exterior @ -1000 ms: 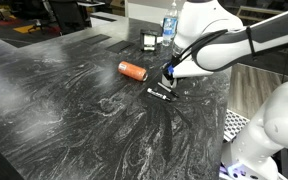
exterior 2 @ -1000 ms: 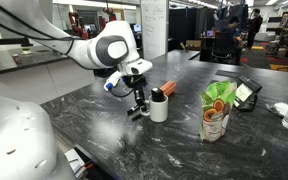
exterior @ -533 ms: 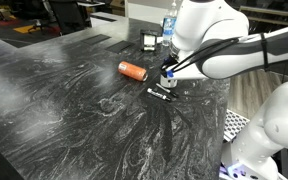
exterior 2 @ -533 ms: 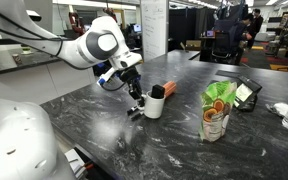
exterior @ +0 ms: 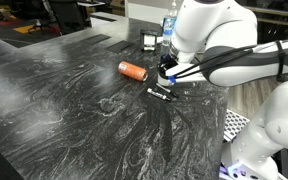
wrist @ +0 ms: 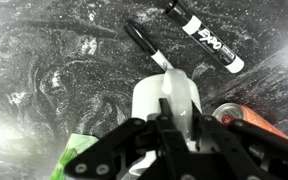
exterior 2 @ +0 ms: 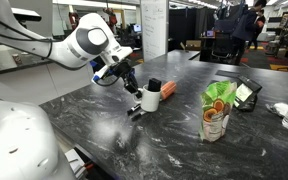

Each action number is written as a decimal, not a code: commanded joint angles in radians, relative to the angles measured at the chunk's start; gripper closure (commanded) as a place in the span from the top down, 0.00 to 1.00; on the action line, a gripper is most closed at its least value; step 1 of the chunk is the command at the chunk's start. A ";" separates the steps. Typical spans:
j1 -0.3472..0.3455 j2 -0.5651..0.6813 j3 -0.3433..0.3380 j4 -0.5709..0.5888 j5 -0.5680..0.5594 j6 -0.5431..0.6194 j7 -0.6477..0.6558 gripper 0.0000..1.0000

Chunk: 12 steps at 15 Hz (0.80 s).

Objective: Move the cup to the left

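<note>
The cup (exterior 2: 154,98) is small and white. It hangs tilted a little above the black marbled table (exterior 2: 184,140), next to the orange cylinder (exterior 2: 168,90). My gripper (exterior 2: 144,93) is shut on the cup. In the wrist view the cup (wrist: 165,95) sits between my fingers (wrist: 165,128), with the orange cylinder (wrist: 246,118) beside it. In an exterior view my gripper (exterior: 167,78) hides the cup, and the orange cylinder (exterior: 134,71) lies to its left.
Two black markers (wrist: 206,38) (wrist: 144,42) lie on the table below the cup, also seen in both exterior views (exterior: 160,94) (exterior 2: 134,110). A green snack bag (exterior 2: 216,110), a small dark device (exterior 2: 246,92) and a water bottle (exterior: 170,28) stand nearby.
My gripper has lifted the cup off the table and carried it a little away from the green bag, tilting it. The markers and the orange cylinder have not moved.
</note>
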 commanded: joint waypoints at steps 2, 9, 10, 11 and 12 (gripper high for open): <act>0.113 0.047 -0.042 0.018 0.030 0.048 -0.145 0.04; 0.181 0.106 -0.018 0.038 0.013 0.166 -0.333 0.04; 0.181 0.119 -0.014 0.043 0.014 0.188 -0.357 0.04; 0.181 0.138 -0.008 0.052 0.013 0.207 -0.380 0.04; 0.180 0.158 -0.002 0.061 0.013 0.225 -0.403 0.04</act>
